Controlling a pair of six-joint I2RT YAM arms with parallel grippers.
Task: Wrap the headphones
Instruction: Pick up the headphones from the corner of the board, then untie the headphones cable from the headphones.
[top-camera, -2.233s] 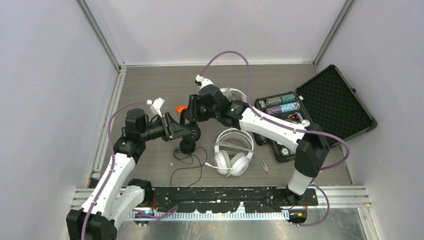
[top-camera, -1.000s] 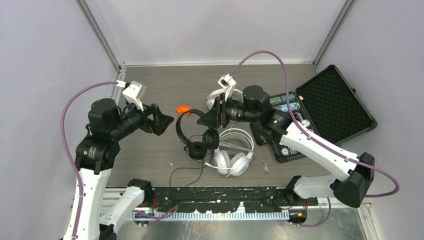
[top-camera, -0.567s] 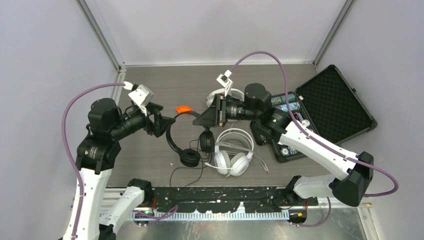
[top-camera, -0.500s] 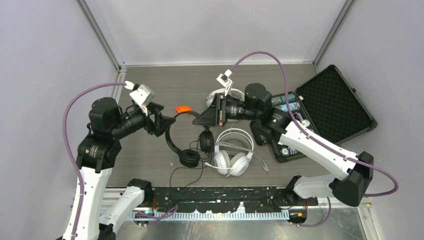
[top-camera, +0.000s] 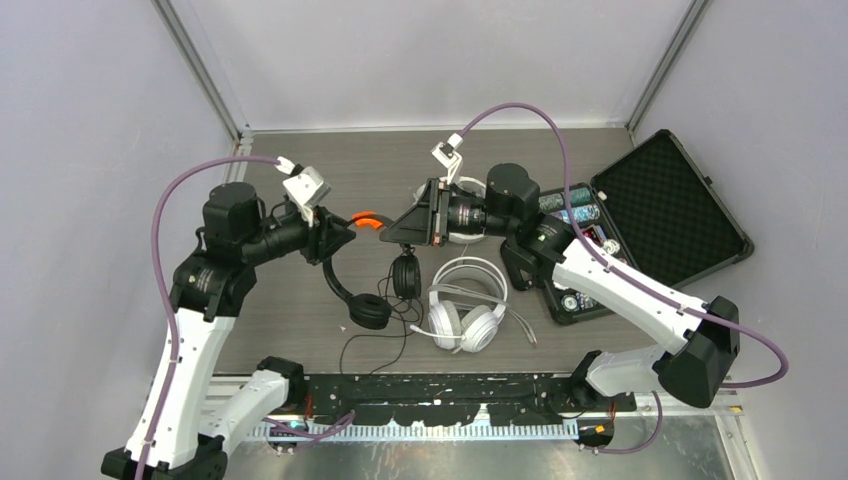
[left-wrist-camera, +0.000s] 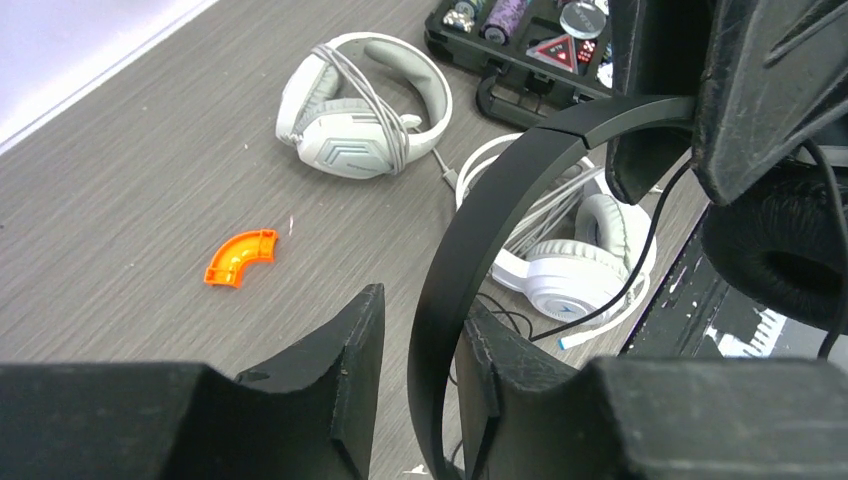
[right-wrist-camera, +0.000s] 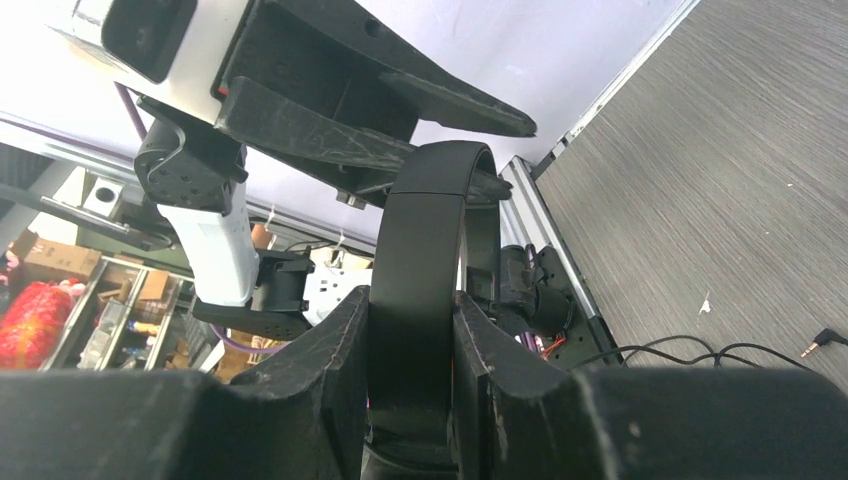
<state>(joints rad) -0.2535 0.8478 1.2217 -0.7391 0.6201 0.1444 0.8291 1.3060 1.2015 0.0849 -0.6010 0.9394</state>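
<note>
The black headphones (top-camera: 370, 312) hang above the table, their headband (left-wrist-camera: 520, 170) spanning both grippers. My right gripper (top-camera: 392, 232) (right-wrist-camera: 410, 300) is shut on the band (right-wrist-camera: 430, 220), its fingers pressed to both edges. My left gripper (top-camera: 340, 238) (left-wrist-camera: 425, 305) straddles the same band farther along: its right finger touches the band and a narrow gap shows at its left finger. The black cord (top-camera: 372, 345) trails down to the table. One pair of white headphones (top-camera: 468, 305) (left-wrist-camera: 570, 270) lies below the right gripper. Another white pair (left-wrist-camera: 360, 110), with its cord wrapped round it, lies farther back.
An orange curved piece (top-camera: 366, 219) (left-wrist-camera: 240, 257) lies on the table between the grippers. The open black foam-lined case (top-camera: 670, 200) of chips sits at the right. Grey walls close in the table on the left, the back and the right.
My left arm swung right to the headband and its jaws narrowed around it. The right gripper carried the black headphones a little left, still shut on the band.
</note>
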